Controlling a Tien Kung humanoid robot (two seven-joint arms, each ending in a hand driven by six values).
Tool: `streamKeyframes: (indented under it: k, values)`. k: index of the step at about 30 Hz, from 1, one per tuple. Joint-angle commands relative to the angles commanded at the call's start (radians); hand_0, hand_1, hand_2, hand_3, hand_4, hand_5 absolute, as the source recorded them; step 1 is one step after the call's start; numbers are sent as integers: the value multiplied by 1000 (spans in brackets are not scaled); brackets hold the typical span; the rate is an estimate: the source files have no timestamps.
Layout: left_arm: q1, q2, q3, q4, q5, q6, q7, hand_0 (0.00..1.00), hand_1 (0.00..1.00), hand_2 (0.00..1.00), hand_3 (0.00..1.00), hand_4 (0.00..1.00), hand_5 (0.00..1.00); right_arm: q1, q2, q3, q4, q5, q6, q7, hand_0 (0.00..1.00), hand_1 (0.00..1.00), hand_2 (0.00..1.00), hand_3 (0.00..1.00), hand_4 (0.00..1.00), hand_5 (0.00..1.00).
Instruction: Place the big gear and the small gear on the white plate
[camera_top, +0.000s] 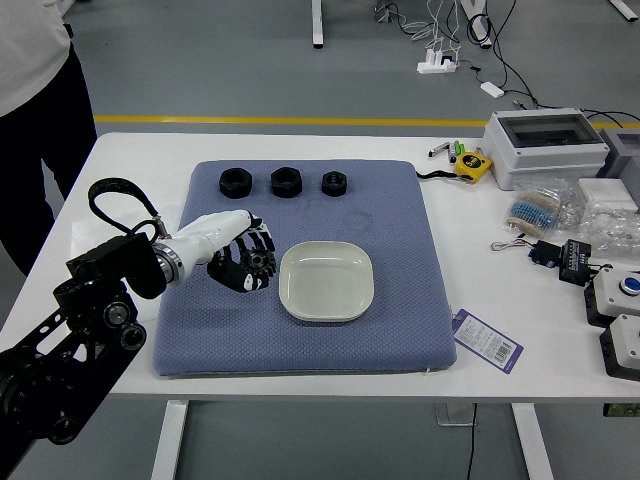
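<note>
Plate (326, 280), white, shallow, set flat on the blue mat (330, 350); no gear lies on it. Left hand (230, 252), one, in pale and black covering, just left of the plate, its fingers bent round a dark toothed gear (259, 262). Gear, one, gripped at the fingertips, close by the plate's left rim; it looks raised off the mat, though from where I stand the fingers hide much of it and I can't say whether it is the big one or the small one. Second gear: none that I can make out. Right hand: out of view.

Black hex nuts, three, in a row beyond the plate: one (235, 183) to its far left, one (286, 182) beyond its left part, a smaller one (333, 184) nearly straight beyond it. Yellow tape measure (473, 166), beyond the plate and off to its right. Person (30, 60), standing far to the plate's left, hands unseen.

Tally of the task: one gear in hand, I judge, and ready to be carried over the rim and let go; none delivered; the other to be accounted for.
</note>
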Motion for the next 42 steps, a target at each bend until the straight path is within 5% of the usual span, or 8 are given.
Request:
streamKeyframes:
  k: [6,17,18,19,24,25,31,42]
  values:
    - [-57,-67,89,74,-12,47,-52,322,406,457,510,663,2,4,1,4,1,-5,-4,-2,652,658,730,576,836,680]
    - [-147,-136,155,252,37,124,-126,324,410,460,516,644,2,11,1,14,3,-24,-7,-7,651,659,730,576,836,680]
    - [-149,-138,156,260,39,127,-128,324,410,460,516,644,2,11,1,14,3,-25,-7,-7,651,659,730,576,836,680]
    - [-156,-141,159,278,43,133,-135,349,459,507,545,817,12,11,1,14,3,-25,-7,-7,651,659,730,576,836,680]
    - [-170,-143,170,327,34,144,-153,349,459,507,545,817,12,12,0,14,3,-24,-8,-6,651,659,730,576,836,680]
    - [-171,-143,172,333,32,143,-155,409,552,575,619,998,277,12,0,15,3,-24,-8,-6,651,660,730,576,836,680]
    - [-176,-143,180,365,34,132,-164,450,604,664,723,998,415,12,1,15,3,-25,-9,-6,651,660,730,576,836,680]
    - [-173,-143,175,362,28,145,-175,484,641,711,758,998,476,10,1,16,3,-27,-9,-7,651,659,730,576,836,680]
